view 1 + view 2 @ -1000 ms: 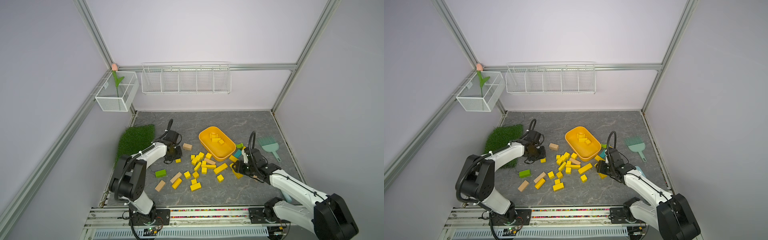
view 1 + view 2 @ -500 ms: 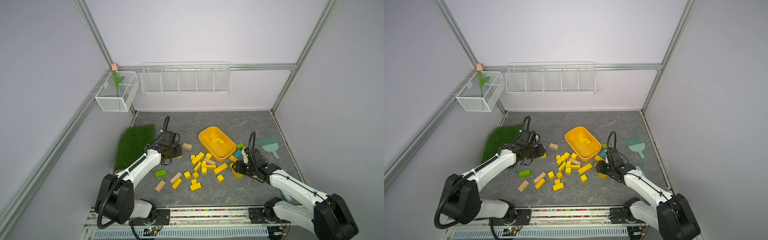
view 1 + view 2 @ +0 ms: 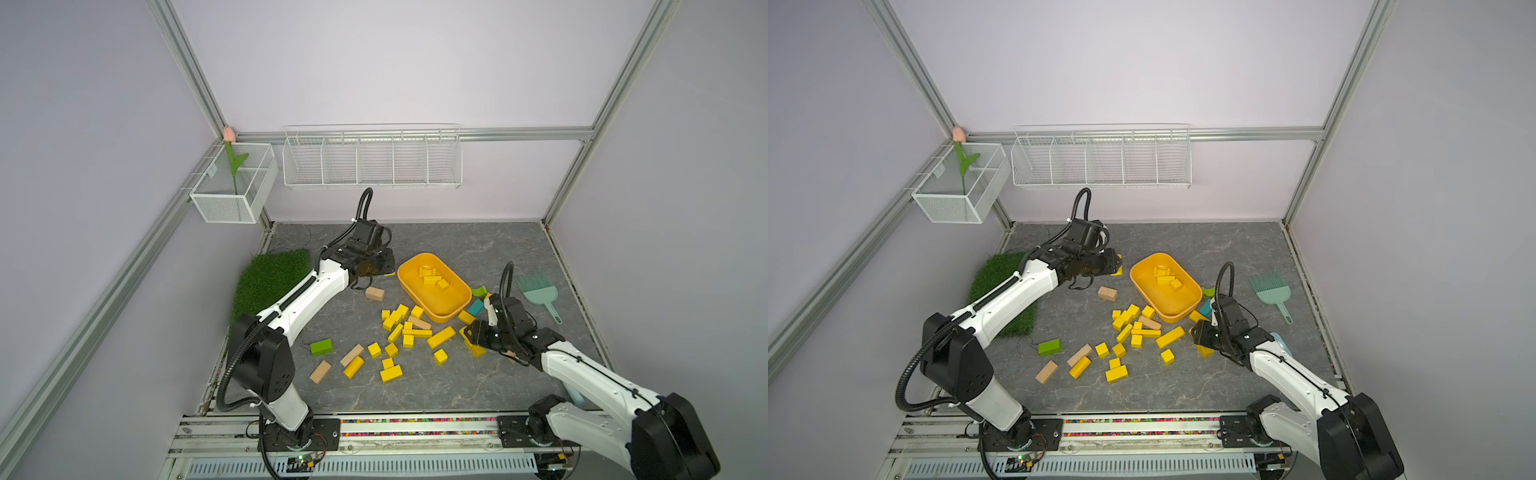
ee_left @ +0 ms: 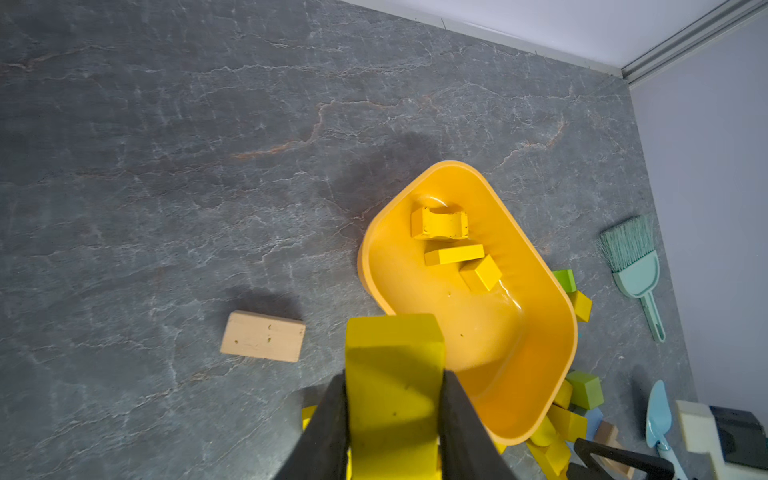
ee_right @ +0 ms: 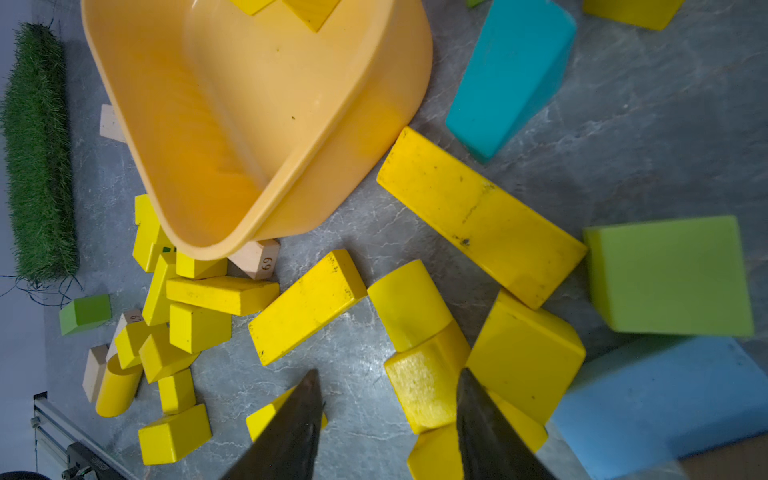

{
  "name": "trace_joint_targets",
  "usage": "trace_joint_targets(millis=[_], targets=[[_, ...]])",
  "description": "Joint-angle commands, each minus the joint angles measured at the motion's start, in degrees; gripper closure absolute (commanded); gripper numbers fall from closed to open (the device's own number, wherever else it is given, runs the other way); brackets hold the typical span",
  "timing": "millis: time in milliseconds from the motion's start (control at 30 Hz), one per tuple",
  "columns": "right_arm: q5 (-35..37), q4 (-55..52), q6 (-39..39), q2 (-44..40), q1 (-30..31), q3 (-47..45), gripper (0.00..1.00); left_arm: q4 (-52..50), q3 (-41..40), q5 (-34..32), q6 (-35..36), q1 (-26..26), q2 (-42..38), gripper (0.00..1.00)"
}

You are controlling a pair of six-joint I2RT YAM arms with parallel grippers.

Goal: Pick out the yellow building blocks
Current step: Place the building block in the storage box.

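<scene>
My left gripper (image 3: 384,266) (image 4: 395,386) is shut on a yellow building block (image 4: 394,365) and hangs just off the left rim of the yellow-orange tub (image 3: 444,301) (image 3: 1167,307). Three yellow blocks (image 3: 430,276) (image 4: 453,253) lie in the tub. Several more yellow blocks (image 3: 405,328) (image 3: 1133,328) are strewn on the grey floor in front of it. My right gripper (image 3: 471,336) (image 5: 386,374) is open, low over the yellow blocks at the right end of the scatter. One yellow block (image 5: 424,386) lies between its fingers, beside one of them.
Tan wooden blocks (image 3: 375,294) (image 3: 320,371) and a green block (image 3: 321,346) lie among the scatter. A teal block (image 5: 511,70), a light green block (image 5: 669,274) and a blue block (image 5: 660,403) crowd my right gripper. A grass mat (image 3: 270,282) lies at the left, a teal brush (image 3: 536,289) at the right.
My left arm has swung from beside the grass mat back and to the right, up to the tub's rim, with the yellow block in its gripper. The right arm has stayed still.
</scene>
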Motion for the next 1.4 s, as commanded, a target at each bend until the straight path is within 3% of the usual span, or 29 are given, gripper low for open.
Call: trace_joint_targets(millis=[0,800,1367], targets=[[-0.28,0.34,0.9,-0.87,-0.38,-0.5,0.46,-3.64,4.18,-1.14,0.53,-1.58,3.16,0.68],[-1.11,0.96,0.28,-1.49,-0.56,-0.95,0.46,-0.65,16.09,5.74,-7.54,-4.32,20.77,0.67],[-1.37,1.22,0.27,-2.8,-0.84,-1.64,0.46,0.57,15.41,5.3,-9.78,-4.36,24.03,0.61]])
